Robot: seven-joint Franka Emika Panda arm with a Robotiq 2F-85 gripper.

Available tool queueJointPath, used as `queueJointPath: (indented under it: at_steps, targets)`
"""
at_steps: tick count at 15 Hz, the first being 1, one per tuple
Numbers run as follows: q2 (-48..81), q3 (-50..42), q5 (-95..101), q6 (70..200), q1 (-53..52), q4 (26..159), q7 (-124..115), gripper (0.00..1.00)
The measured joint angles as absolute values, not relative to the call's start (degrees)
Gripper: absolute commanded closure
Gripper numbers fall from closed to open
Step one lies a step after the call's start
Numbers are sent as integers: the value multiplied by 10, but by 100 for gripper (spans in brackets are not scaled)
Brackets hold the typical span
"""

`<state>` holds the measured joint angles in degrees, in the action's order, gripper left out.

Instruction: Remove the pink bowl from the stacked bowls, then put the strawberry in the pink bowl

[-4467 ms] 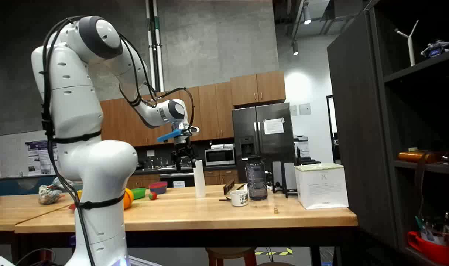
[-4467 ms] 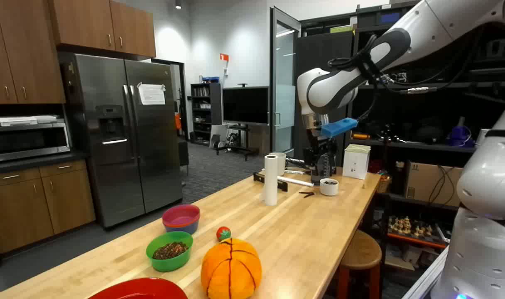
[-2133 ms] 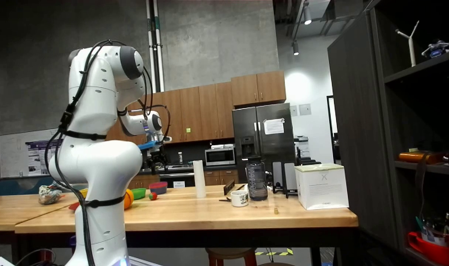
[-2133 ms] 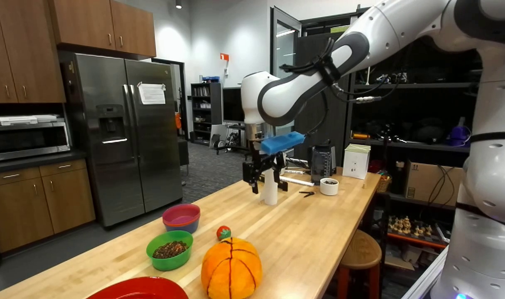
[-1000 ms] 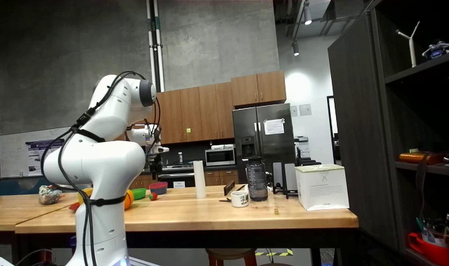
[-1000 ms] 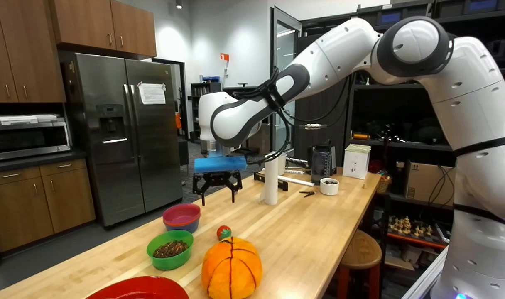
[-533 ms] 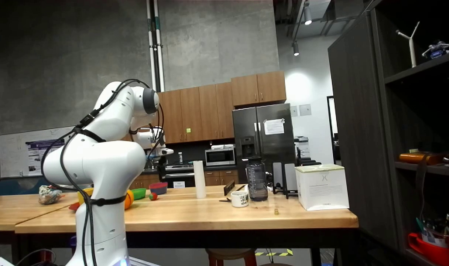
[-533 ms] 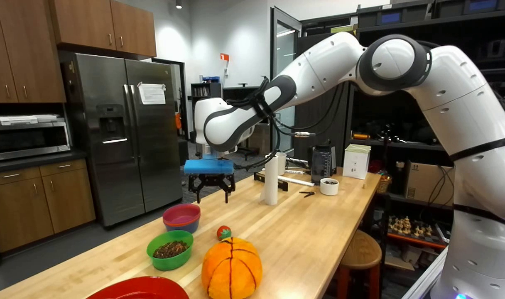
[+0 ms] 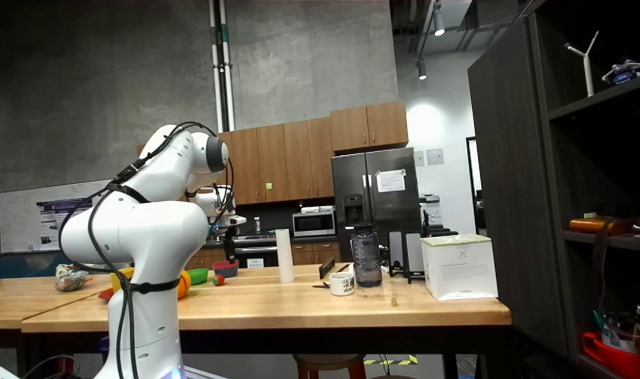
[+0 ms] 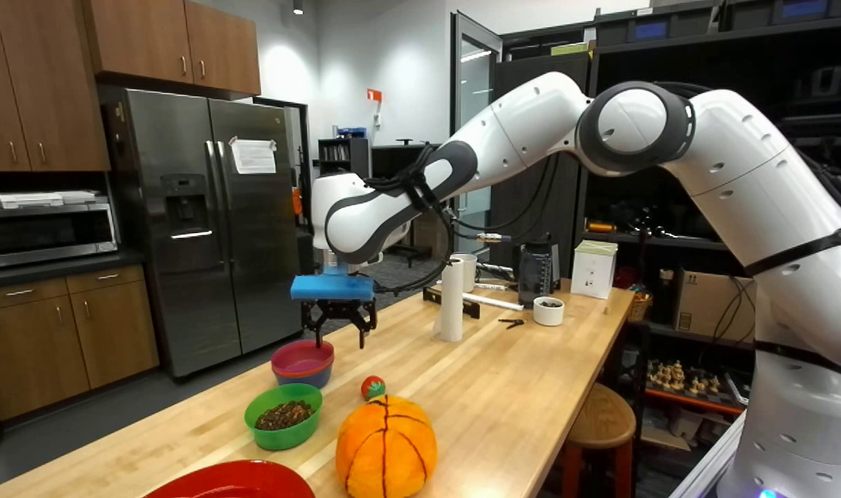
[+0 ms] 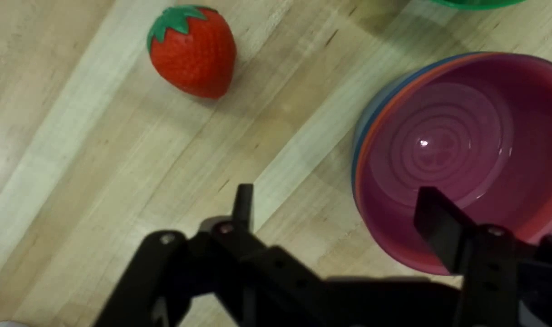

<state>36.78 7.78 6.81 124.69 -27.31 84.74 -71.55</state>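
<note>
So the bench (image 10: 483,394) is pale striped wood with a fair bit of stuff along it. The pink bowl (image 11: 439,131) is stacked on top, by the edge facing the steel fridge (image 10: 199,228), with a blue bowl (image 10: 312,379) showing below it. The pincer (image 11: 336,193) is right over there, fingers spread wide with nothing in its grip; in the wrist view one finger overlaps the inside of the pink bowl while the other is over the bench (can't tell if anything's actually touching). The strawberry (image 11: 196,56) lies on the wood near the bowls, with an orange ball (image 10: 386,446) close to it. A green bowl (image 10: 288,438) of brown bits (image 10: 284,415) is right beside the blue one, and a red dish (image 10: 244,472) runs out of view. Farther along there's an upright white roll (image 10: 451,304), a white mug (image 9: 342,284) with lettering, a dark bottle (image 9: 366,258) and a white box (image 9: 459,271) with a pale green top. Room-wise it's a kitchen corner: wood cabinets (image 9: 275,166), a microwave (image 9: 313,223), paper (image 9: 390,180) stuck to the fridge, tall grey concrete wall (image 9: 309,63) above. A round wooden stool (image 10: 604,417) with red legs stands by the bench's other long side.
</note>
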Motion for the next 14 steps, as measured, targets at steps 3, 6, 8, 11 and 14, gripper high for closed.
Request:
queueJointPath:
  at_steps: [3, 6, 8, 11, 14]
  targets:
    - [379, 78, 68, 1246, -278, 834, -715, 65]
    - [387, 78, 68, 1245, -282, 824, -715, 88]
    - [391, 78, 68, 1244, -283, 818, -716, 100]
    - [394, 77, 68, 1242, -285, 812, -716, 100]
    - [395, 77, 68, 1238, -286, 807, -715, 99]
